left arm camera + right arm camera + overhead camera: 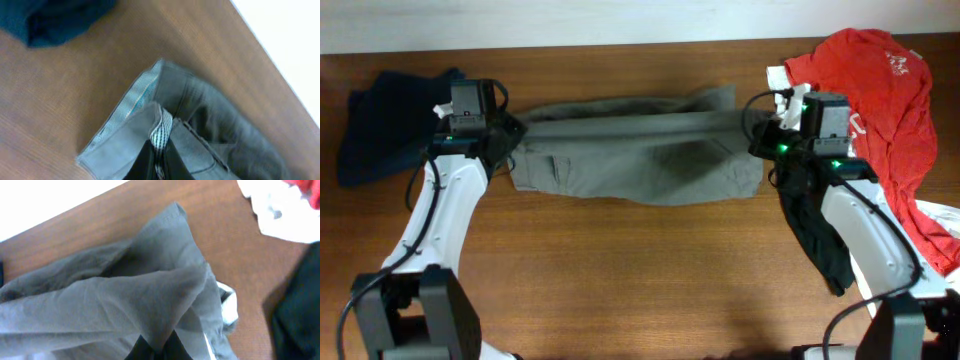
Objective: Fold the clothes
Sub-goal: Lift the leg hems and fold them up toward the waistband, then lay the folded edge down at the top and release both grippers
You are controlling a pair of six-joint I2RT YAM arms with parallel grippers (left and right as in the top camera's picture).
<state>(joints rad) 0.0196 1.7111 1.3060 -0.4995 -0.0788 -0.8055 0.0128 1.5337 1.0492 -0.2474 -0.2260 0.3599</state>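
The grey-olive shorts (640,150) lie stretched sideways across the table's middle, folded lengthwise. My left gripper (510,135) is shut on their left end. In the left wrist view the black fingers (145,162) pinch the pale waistband lining (120,135) with a striped strip (161,131) between them. My right gripper (762,140) is shut on the right end, where a peak of grey cloth (150,295) is pulled into its closed jaws (159,347). A red T-shirt (885,100) lies at the far right.
A navy piece (385,135) is bunched at the far left, beside the left arm. A black piece (820,240) lies under the right arm, with a white piece (948,215) at the right edge. The table's back edge runs just beyond the shorts.
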